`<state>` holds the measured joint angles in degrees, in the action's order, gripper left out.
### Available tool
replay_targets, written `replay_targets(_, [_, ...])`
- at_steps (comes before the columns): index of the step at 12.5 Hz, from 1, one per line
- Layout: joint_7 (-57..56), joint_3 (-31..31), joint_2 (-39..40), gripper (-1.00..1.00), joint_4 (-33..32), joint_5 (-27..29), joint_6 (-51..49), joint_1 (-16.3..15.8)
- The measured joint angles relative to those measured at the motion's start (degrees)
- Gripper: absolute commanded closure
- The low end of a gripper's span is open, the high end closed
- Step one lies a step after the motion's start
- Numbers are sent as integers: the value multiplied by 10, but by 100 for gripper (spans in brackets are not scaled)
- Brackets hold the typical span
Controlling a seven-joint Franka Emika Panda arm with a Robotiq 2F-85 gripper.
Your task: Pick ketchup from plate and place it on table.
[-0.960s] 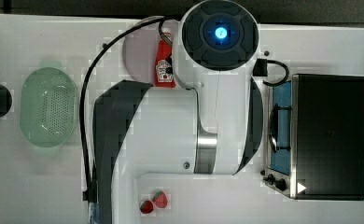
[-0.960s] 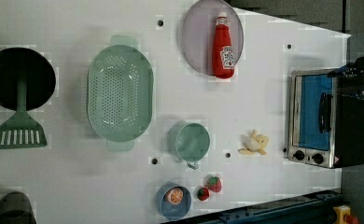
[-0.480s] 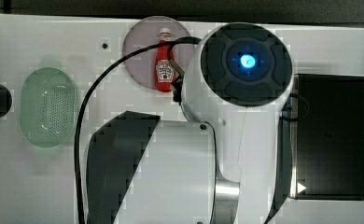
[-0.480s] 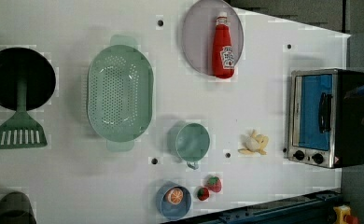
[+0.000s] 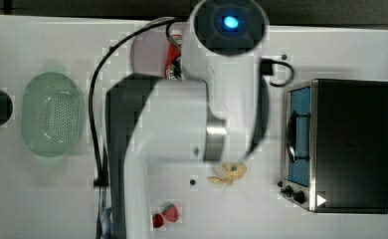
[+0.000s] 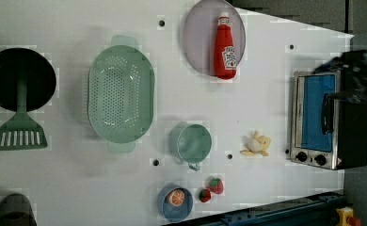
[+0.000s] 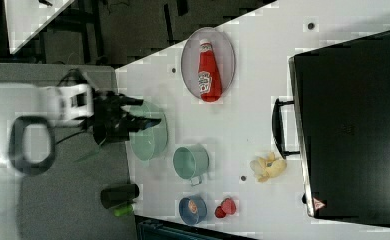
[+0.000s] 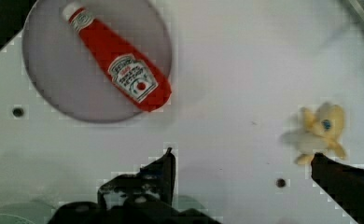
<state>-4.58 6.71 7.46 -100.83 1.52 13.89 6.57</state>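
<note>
White desk (image 6: 275,108), a few small dark dots on it. Directly on it, placed by the left view: lilac plate (image 6: 198,44) at top centre; green strainer (image 6: 120,94) to the plate's lower left; black pan (image 6: 5,80) at the left edge with a green spatula (image 6: 20,127) lying across it and onto the desk; green cup (image 6: 193,143) below centre; banana peel (image 6: 256,144) right of the cup; toaster oven (image 6: 327,120) at the right edge, blue door facing the peel; blue dish (image 6: 174,205) with an orange slice at the bottom edge; two strawberries (image 6: 211,189) just beside the dish.
</note>
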Motion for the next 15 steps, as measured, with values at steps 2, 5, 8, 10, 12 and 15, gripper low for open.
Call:
replay_targets(2, [-40,9,59,-100,-10,-7,28,-5])
replay_targets(5, [-123,13,144,-100,-16,-9,101,-13])
replay_targets(8, [-215,15,208,-100,-8,-23,175,-18])
replay_targets(10, [-266,20,244,-100,8,-36,216,-19])
replay_targets(12, [-291,20,276,-100,24,-60,238,-24])
replay_targets(15, [-312,16,323,-100,55,-66,247,-32])
